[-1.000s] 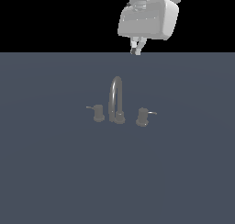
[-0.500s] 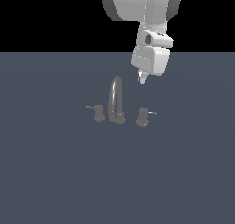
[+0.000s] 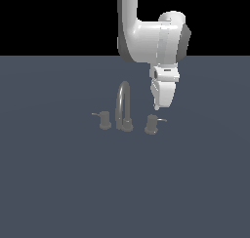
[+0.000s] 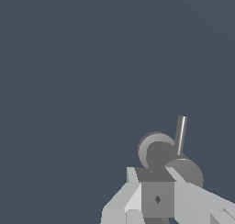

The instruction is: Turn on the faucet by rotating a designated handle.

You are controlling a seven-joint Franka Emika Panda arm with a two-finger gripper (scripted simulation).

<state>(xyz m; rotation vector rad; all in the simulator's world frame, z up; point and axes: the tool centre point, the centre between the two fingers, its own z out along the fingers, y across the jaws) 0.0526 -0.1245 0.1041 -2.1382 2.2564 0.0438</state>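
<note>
Arm has dropped a lot in the last second: the gripper (image 3: 157, 107) was up above the horizon line, now it hangs low, just above and a touch right of the handle (image 3: 152, 124) in the exterior view. So this reads as the approach phase nearly done, with contact not yet made; there's a visible gap between fingertip and knob.

Layout: faucet (image 3: 124, 107) sits mid-scene on the flat grey surface (image 3: 58, 183), arched spout in the centre, target handle just beside its base on the exterior view's right, lever pointing further right. Twin handle (image 3: 103, 120) is on the left, untouched.

Pincer: fingers look pressed together into one narrow tip, closed on nothing. Wrist view shows the knob (image 4: 156, 150) and its lever (image 4: 181, 135) right ahead of the finger block (image 4: 157, 199), no gap visible there either. My guess: it will push the lever sideways rather than clamp it.
</note>
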